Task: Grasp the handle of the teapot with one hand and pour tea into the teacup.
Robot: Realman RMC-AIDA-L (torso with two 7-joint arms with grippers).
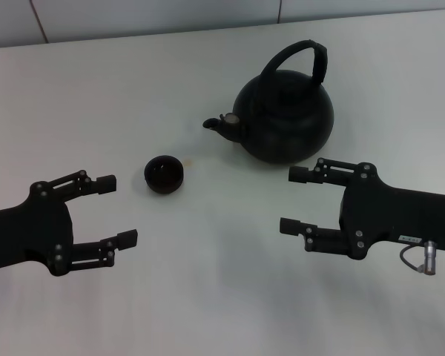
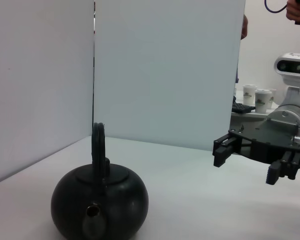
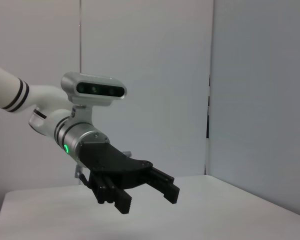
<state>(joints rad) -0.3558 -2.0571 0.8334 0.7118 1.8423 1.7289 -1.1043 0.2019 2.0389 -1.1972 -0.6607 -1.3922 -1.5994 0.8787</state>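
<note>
The right gripper [image 1: 294, 200] is wide open and holds nothing; it hovers above the table [image 1: 119, 89], just in front of the teapot [image 1: 284, 111] and not touching it. The left gripper [image 1: 119, 210] is also wide open and empty, low on the robot's left side, near the teacup [image 1: 164, 174] but apart from it.

The teapot stands upright toward the far right of the table, its spout pointing to the robot's left, toward the teacup. The arched handle stands up over the lid. The teacup sits between the spout and the left gripper, well apart from the pot.

The head view shows both grippers, pot and cup together. The left wrist view shows the teapot [image 2: 100, 205] from the spout side, with the right gripper [image 2: 247, 162] beside it in the air; the cup is not seen there. The right wrist view shows only the left gripper [image 3: 147, 195] over the bare table.

Between the two grippers the table surface is free except for the teacup. Behind the teapot the table edge meets the wall panels [image 1: 156, 15].
</note>
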